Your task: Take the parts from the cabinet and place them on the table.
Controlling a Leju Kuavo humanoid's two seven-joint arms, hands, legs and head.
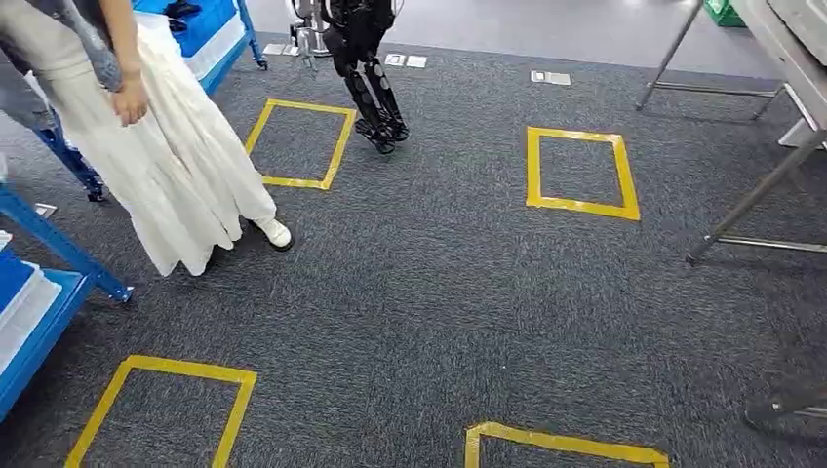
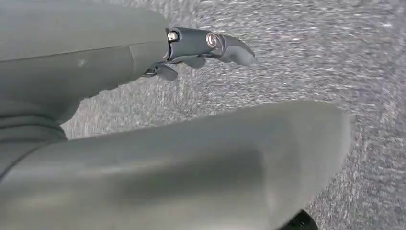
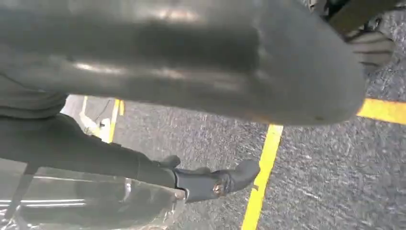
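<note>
My right hand (image 3: pixel 158 62) hangs over dark carpet in the right wrist view, and its dark fingers (image 3: pixel 210 184) lie along its own glossy, clear plastic cover (image 3: pixel 86 206), and it holds nothing. Dark shapes show through the cover. In the left wrist view my left hand (image 2: pixel 95 57) hangs over grey carpet with one finger (image 2: pixel 210 42) stretched out, the thumb apart and nothing in it. A blue cabinet (image 1: pixel 29 322) stands at the left edge of the head view. Grey table legs (image 1: pixel 756 195) rise at the right.
A person in a long white skirt (image 1: pixel 166 166) stands close at the left, by a second blue rack (image 1: pixel 210 34). Another robot's black legs (image 1: pixel 375 97) stand ahead. Yellow tape squares (image 1: pixel 580 174) mark the carpet, with open carpet in the middle.
</note>
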